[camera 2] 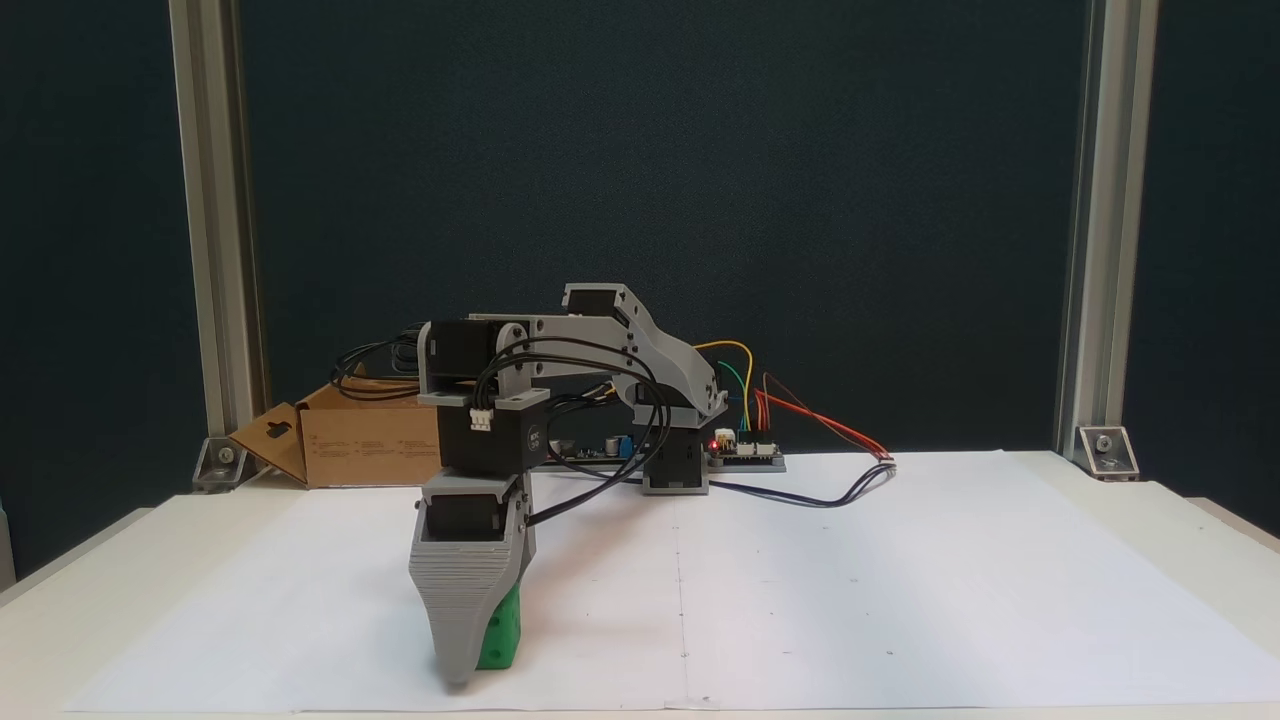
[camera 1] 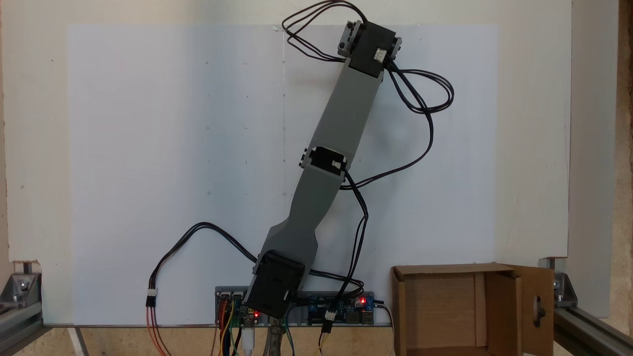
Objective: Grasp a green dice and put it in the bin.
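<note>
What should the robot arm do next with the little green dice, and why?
Probably close the gripper on it, then lift it a little. The gripper is down at the white paper with the green dice right against its grey jaw, though whether it's pinched I can't tell. The bin waits by the arm's base, so the dice must rise before travelling there.

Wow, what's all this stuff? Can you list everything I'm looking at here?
green dice: one, bright green, low on the white sheet, right against the gripper's tip in a fixed view.
bin: one, brown cardboard box, open top, at the table edge beside the arm's base; a side flap has a keyhole-shaped cutout.
paper sheet: white, covering most of the table.
circuit boards: two or so, with red lights, by the arm's base.
wires: several, black along the arm; red, yellow, green at the boards.
metal frame posts: two, silver, at the back corners.
arm: one, grey with black motors.
gripper: one, grey, pointing down.
</note>
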`<move>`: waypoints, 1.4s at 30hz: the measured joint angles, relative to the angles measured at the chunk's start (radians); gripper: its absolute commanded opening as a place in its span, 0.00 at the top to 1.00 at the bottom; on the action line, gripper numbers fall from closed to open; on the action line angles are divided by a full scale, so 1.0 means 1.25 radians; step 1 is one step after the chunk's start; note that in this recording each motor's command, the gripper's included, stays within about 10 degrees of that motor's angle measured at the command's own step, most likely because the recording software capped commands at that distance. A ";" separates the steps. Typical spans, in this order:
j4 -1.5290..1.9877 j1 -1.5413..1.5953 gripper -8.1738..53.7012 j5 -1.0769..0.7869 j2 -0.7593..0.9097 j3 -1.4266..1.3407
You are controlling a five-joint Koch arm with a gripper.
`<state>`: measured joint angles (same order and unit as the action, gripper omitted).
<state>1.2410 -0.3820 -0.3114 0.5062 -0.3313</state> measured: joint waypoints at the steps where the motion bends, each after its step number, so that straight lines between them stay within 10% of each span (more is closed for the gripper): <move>1: -0.001 -0.001 0.23 0.000 0.000 0.000; 33: -0.017 -0.005 0.32 0.000 -0.012 0.013; 42: -0.016 -0.005 0.57 0.000 -0.012 0.015</move>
<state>1.2210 -0.3881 -0.3114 0.4909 -0.3129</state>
